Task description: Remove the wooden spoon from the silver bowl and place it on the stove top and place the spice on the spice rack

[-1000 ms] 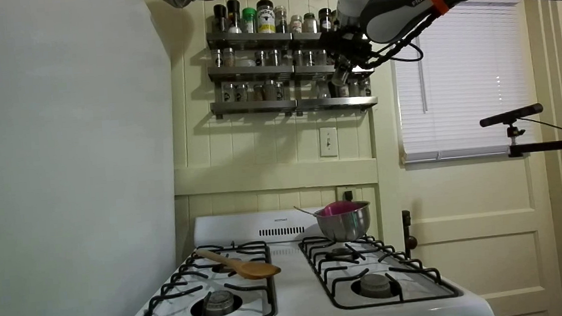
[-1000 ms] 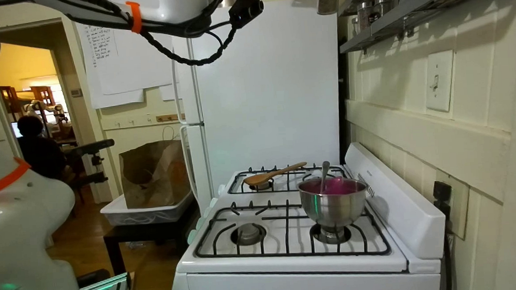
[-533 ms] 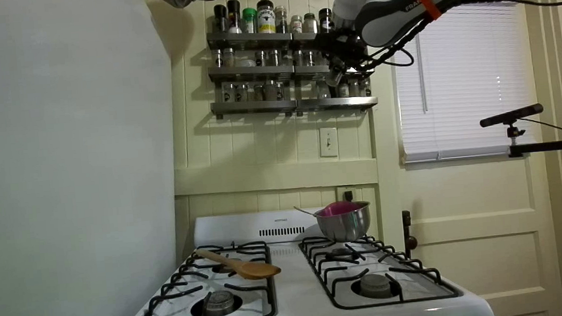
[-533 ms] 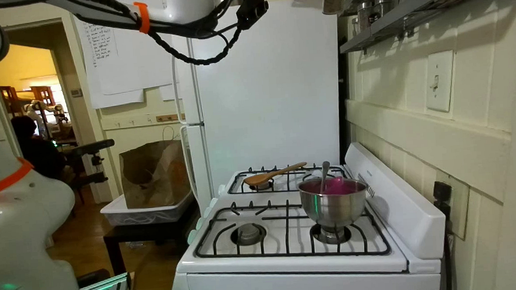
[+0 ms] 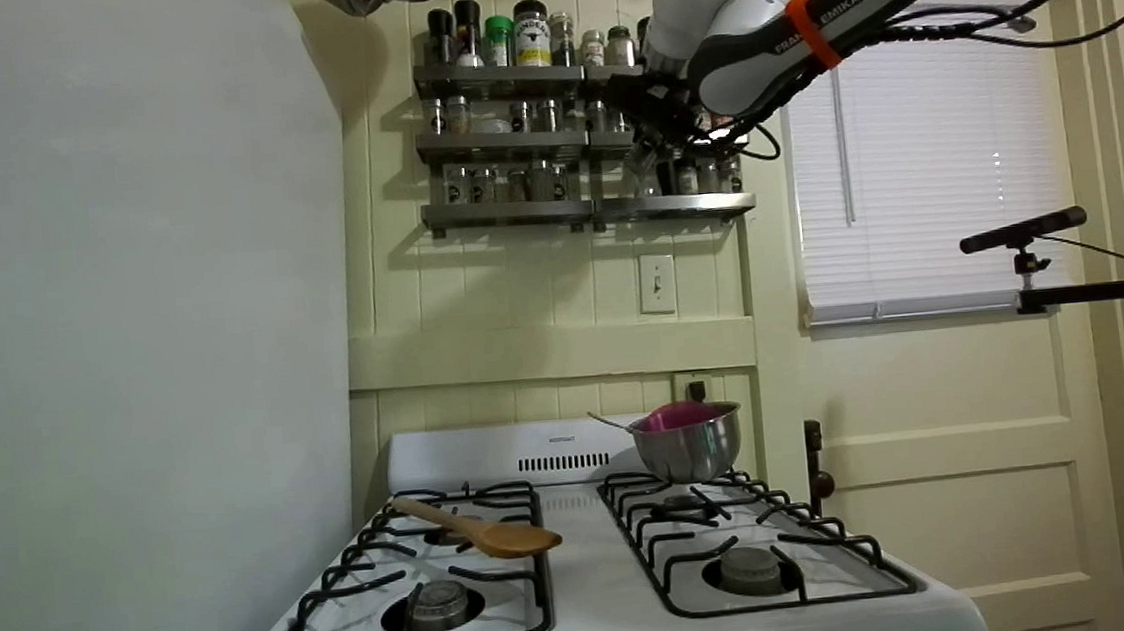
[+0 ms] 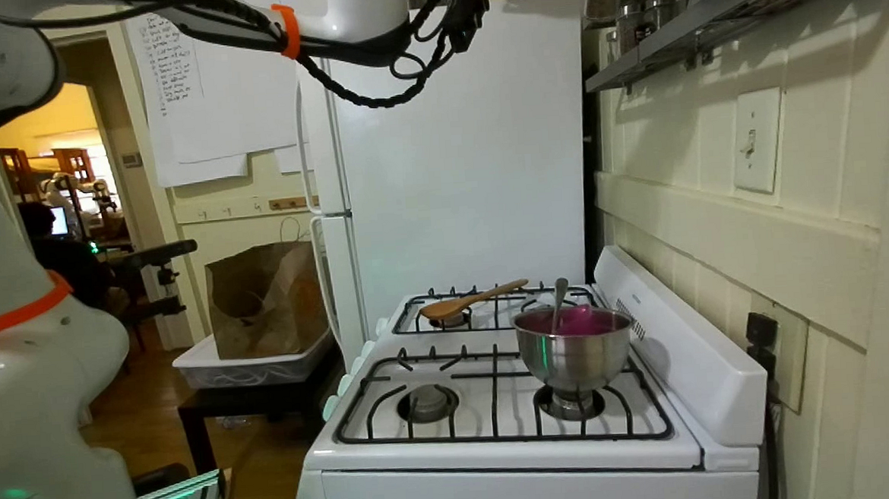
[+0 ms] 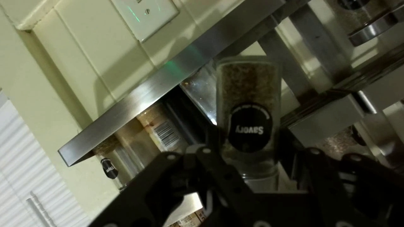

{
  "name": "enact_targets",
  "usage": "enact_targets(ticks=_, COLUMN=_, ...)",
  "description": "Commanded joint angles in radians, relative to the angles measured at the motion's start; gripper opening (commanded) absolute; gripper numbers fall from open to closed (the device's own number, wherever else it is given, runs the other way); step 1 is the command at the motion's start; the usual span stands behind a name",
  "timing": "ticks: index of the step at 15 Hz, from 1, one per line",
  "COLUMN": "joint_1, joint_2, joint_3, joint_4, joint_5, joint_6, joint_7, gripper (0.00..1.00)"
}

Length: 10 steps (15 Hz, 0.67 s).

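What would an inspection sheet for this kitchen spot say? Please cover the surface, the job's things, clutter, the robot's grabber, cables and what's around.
Surface: white stove top with black grates.
Job's things: wooden spoon lying on a grate, outside the silver bowl, which stands over a back burner; spice jar, labelled Savory, held at the spice rack; whether it touches the rack, I cannot tell.
Clutter: pink item and grey handle in the bowl.
Gripper: closed on the jar.
Cables: braided cable looping below the arm.
Surroundings: fridge, paper bag, light switch, person in the background.
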Motion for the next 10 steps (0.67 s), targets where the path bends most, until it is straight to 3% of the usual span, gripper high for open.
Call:
enact_targets(ticks=1, joint_1=-0.014, joint_2=0.057, joint_3=-0.006, joint_4=0.046, joint_5=-0.025, joint_6=0.053, joint_7=0.081, gripper=0.24)
enact_targets(ticks=10, joint_1=-0.019, joint_2=0.123, joint_3=-0.010, joint_4=0.111, joint_5=-0.015, joint_6=0.066, joint_7=0.174, gripper=0.24)
